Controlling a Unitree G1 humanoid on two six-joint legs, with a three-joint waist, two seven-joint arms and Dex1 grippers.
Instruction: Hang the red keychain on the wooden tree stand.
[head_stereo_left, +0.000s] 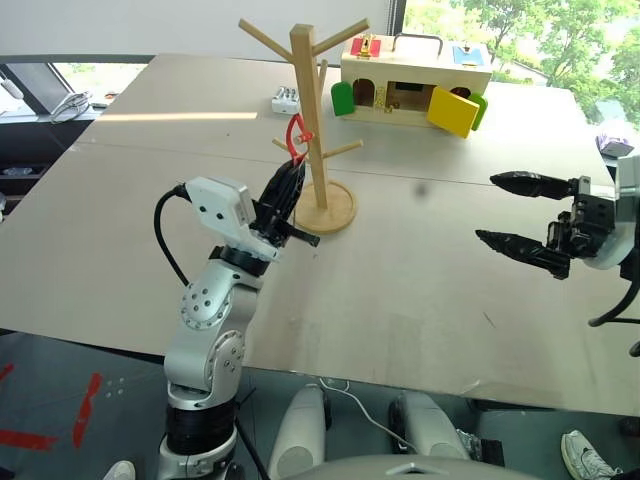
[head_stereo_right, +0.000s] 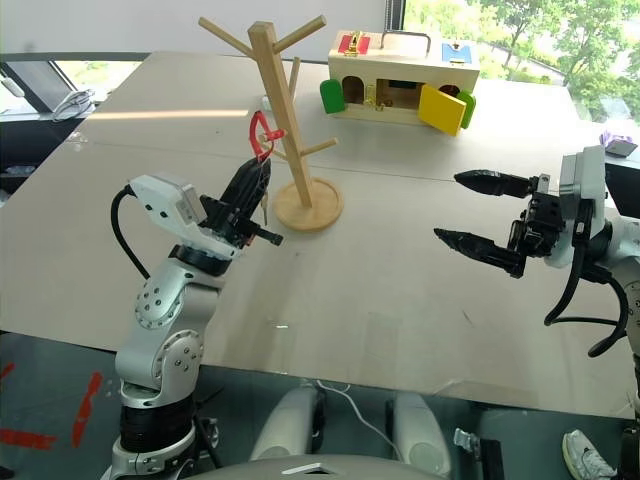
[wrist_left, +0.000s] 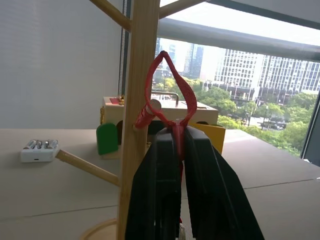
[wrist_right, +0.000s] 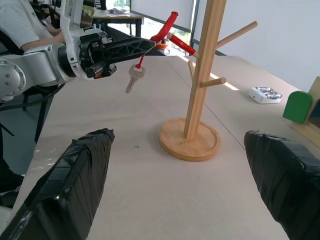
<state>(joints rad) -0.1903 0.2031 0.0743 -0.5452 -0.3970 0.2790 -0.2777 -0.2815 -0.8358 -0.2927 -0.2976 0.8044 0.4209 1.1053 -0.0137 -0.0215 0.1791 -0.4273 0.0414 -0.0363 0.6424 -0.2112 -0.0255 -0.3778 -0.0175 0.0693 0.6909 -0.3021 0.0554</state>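
Observation:
The wooden tree stand (head_stereo_left: 305, 110) rises from its round base on the table, left of centre. My left gripper (head_stereo_left: 290, 180) reaches up beside the pole, shut on the red keychain (head_stereo_left: 296, 137). In the left wrist view the red loop (wrist_left: 163, 55) stands above the closed fingers and passes around the tip of a low peg of the stand (wrist_left: 135, 100). A silvery key (wrist_right: 134, 79) dangles below the gripper in the right wrist view. My right gripper (head_stereo_left: 487, 208) hovers open and empty over the table's right side, pointing toward the stand and well apart from it.
A pale wooden box with coloured doors (head_stereo_left: 415, 85) sits behind the stand at the back. A small white battery holder (head_stereo_left: 286, 98) lies to the left behind the pole. A seated person (wrist_right: 20, 25) shows beyond the table's left edge.

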